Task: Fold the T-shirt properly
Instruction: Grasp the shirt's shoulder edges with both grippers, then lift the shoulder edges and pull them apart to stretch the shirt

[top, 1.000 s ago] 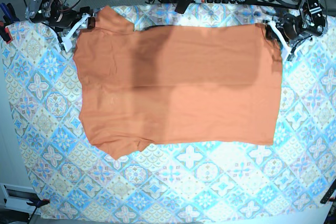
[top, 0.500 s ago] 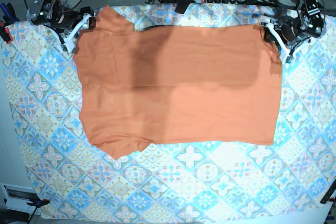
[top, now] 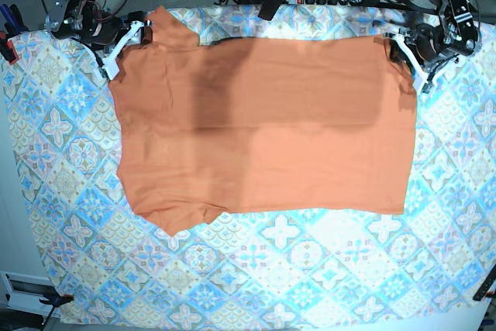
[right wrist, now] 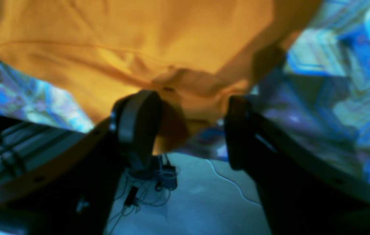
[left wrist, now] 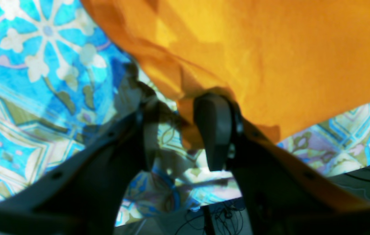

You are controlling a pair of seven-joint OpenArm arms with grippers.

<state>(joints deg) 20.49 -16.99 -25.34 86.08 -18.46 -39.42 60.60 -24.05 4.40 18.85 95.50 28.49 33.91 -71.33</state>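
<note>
Base view: both claws low at T-shirt far corners, jaws parted, cloth between

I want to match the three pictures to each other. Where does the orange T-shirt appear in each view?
Base view: the T-shirt lies flat across the middle and upper part of the tablecloth.
Left wrist view: it fills the upper right, with its edge between the fingers of the left gripper.
Right wrist view: it fills the top and upper left, reaching down into the right gripper.
Shared landmark: the blue patterned tablecloth.
</note>
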